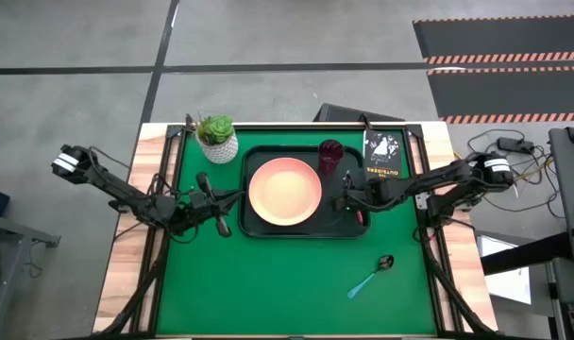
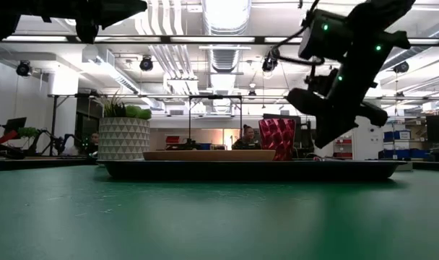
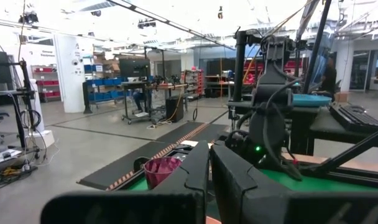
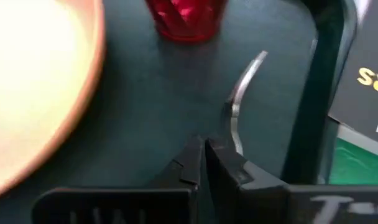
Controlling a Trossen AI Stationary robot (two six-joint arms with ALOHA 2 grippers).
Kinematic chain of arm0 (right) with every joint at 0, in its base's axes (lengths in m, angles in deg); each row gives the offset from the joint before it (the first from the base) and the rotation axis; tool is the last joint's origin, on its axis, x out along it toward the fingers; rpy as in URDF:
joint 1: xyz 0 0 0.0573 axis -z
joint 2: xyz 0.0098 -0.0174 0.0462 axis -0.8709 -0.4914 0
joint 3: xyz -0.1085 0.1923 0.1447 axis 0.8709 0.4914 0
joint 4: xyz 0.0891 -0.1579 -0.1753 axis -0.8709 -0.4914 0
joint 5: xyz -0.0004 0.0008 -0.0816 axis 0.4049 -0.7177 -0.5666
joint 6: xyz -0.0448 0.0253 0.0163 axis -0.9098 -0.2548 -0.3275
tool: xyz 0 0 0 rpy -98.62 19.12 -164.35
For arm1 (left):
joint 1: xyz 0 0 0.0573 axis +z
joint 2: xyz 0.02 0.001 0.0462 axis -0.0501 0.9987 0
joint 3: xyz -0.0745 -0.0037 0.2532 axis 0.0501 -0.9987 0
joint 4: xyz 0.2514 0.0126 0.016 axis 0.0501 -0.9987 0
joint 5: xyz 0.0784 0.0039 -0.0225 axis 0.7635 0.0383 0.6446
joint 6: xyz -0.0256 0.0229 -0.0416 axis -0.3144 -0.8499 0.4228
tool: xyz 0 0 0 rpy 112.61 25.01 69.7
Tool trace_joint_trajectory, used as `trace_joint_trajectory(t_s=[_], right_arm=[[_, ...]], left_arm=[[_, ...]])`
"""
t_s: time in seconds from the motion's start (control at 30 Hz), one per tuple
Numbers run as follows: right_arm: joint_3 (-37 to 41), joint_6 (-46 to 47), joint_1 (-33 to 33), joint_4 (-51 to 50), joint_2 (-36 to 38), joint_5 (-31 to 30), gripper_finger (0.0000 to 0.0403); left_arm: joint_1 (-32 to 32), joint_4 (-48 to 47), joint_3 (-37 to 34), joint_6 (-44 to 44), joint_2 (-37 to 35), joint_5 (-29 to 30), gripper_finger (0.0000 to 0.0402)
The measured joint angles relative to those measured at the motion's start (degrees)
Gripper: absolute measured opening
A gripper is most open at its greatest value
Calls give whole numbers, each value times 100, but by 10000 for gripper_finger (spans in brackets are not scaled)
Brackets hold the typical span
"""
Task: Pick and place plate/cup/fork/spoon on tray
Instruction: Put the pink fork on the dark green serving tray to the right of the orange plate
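Two claws are in play, and the right claw (image 4: 204, 163) matters most — it hangs low over the tray's (image 1: 252, 228) right-hand strip with its fingers pinched narrow, the fork's (image 4: 237, 106) metal tines lying just past their tips. I cannot tell whether the fork is gripped or merely touched. If the claw lifts while a tine is caught, the fork could drag out over the rim toward the black booklet (image 1: 382, 157); a sideways swing could knock the cup (image 1: 330, 155), which stands close by.

The left claw (image 1: 221, 223) waits, closed, just off the tray's left rim.

The tray holds the plate (image 1: 285, 192), cup and fork; the spoon (image 1: 371, 277) lies on the tabletop (image 1: 268, 283) toward its near right corner.
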Motion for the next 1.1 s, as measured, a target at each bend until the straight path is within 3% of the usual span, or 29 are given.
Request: trace_joint_trajectory(t_s=[0.67, 1.1], right_arm=[[528, 159, 357, 171, -23, 411, 8], [577, -251, 348, 1059, 4, 403, 8]], left_arm=[[2, -106, 0, 7, 9, 0, 0], [2, -107, 0, 22, 9, -1, 0]])
